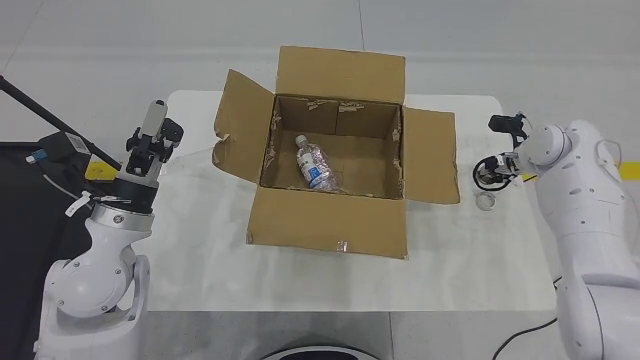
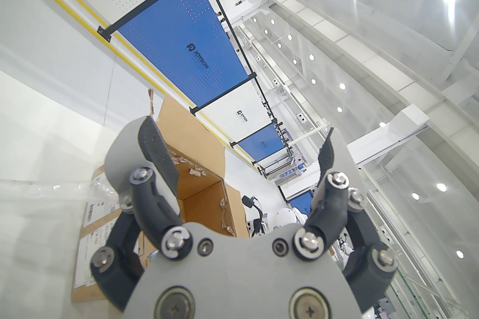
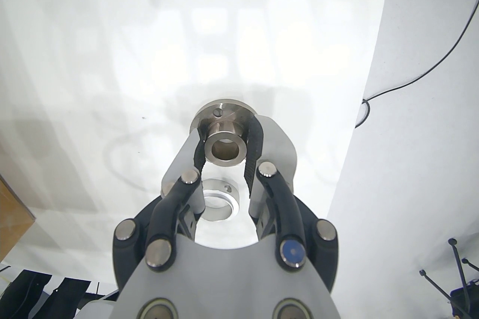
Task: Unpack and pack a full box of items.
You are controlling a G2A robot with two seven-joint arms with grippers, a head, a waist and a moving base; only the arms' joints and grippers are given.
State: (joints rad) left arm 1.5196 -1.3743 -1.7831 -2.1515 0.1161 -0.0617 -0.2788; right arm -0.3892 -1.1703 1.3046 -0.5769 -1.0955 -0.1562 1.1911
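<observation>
An open cardboard box (image 1: 335, 222) stands in the middle of the white table, flaps spread. A clear plastic bottle (image 1: 314, 163) lies on its floor. To the box's right, my right gripper (image 1: 491, 170) (image 3: 224, 150) is closing around a flanged metal bushing (image 3: 223, 144) that stands on the table. A silver metal ring (image 3: 219, 200) (image 1: 486, 201) lies on the table beside it. At the table's left edge my left gripper (image 1: 153, 125) (image 2: 239, 144) points upward and stands open with nothing between its fingers; the box (image 2: 202, 156) shows beyond it.
The white table (image 1: 200, 250) has bare room in front of the box and on both sides. A black cable (image 3: 430, 70) trails over the floor past the table's right edge. Black gear (image 1: 45, 160) sits off the table at the left.
</observation>
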